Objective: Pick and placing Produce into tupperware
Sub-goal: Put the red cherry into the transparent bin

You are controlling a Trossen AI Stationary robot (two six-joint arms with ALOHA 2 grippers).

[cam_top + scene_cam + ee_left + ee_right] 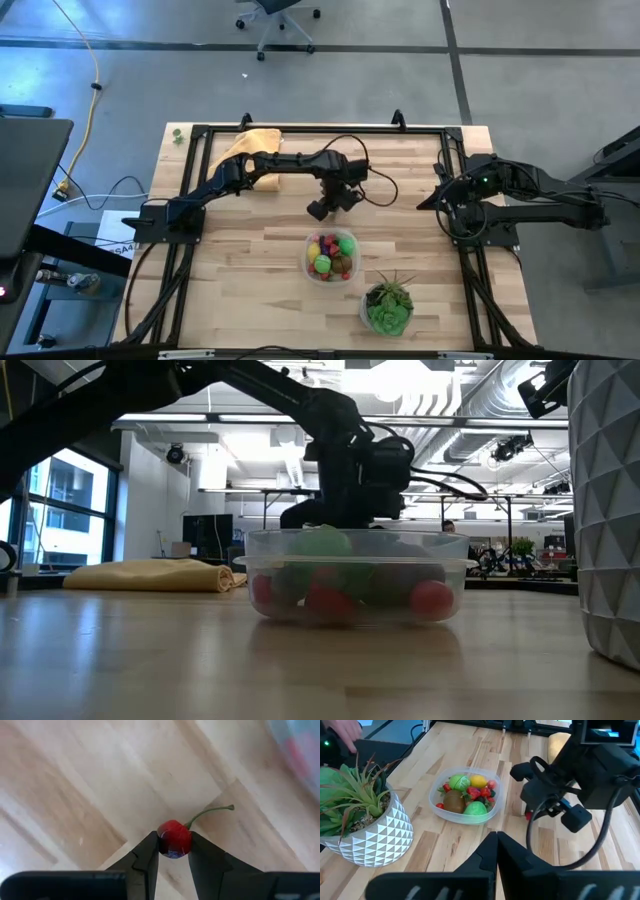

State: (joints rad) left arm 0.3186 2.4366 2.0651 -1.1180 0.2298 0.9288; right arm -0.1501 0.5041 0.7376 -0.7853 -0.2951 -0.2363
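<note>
Left wrist view, lower centre: left end effector (173, 851) pinching a cherry (174, 838) (round, glossy); a shallow grip could let it roll free short of the container (331, 257).

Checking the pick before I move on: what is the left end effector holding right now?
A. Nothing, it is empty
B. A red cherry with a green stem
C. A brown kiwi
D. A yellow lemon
B: in the left wrist view the left end effector is closed on a red cherry, its green stem sticking out above the table.
</note>
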